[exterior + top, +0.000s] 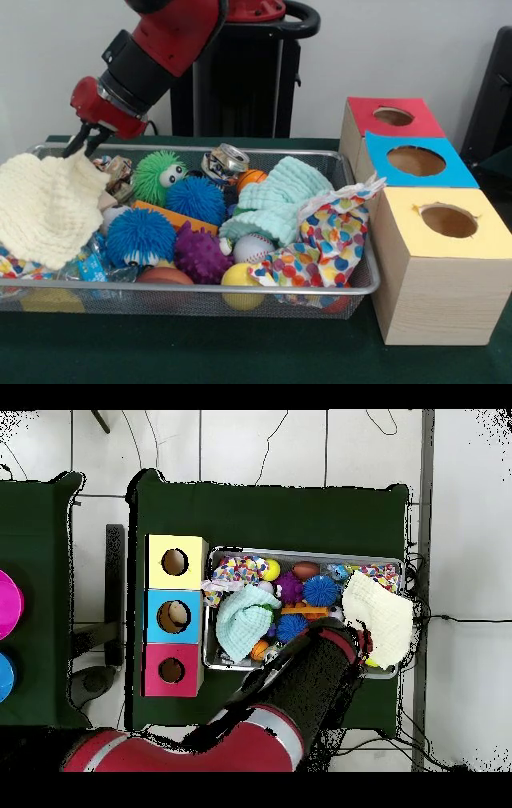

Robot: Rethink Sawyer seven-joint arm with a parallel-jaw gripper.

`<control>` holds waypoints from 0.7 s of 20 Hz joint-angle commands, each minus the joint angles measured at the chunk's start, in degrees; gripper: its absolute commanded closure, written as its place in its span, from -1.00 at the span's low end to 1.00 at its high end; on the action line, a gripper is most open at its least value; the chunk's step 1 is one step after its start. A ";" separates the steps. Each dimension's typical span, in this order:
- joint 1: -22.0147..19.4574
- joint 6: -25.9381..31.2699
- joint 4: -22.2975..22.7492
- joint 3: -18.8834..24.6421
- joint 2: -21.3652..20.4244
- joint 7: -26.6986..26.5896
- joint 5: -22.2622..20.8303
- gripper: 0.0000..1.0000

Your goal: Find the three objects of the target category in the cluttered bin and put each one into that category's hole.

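My gripper (83, 146) is at the left end of the wire bin (200, 290), shut on the top corner of a cream knitted cloth (44, 204). The cloth is pulled up at that corner and drapes over the bin's left rim. In the overhead view the cream cloth (381, 619) hangs over the bin's right end, and the arm hides the gripper. Three boxes with round holes stand beside the bin: red (392, 118), blue (416, 162) and yellow (448, 222). Among the clutter are a green fuzzy ball (156, 176), two blue fuzzy balls (194, 198), a baseball (253, 248) and a crushed can (226, 160).
A mint cloth (276, 200) and a polka-dot cloth (328, 240) cover the bin's right half. A purple spiky ball (200, 254), a yellow ball (240, 280) and a small basketball (252, 178) lie beside them. From above, the boxes (175, 616) line the bin's left side.
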 commanded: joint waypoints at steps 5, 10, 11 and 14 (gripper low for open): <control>-14.53 17.21 4.57 28.44 -13.38 -32.64 7.77 1.00; -23.60 20.99 10.28 39.05 -17.81 -40.10 11.35 1.00; -25.61 21.51 11.49 41.40 -18.40 -40.98 12.43 1.00; -30.61 23.17 14.52 47.29 -19.45 -43.77 15.09 1.00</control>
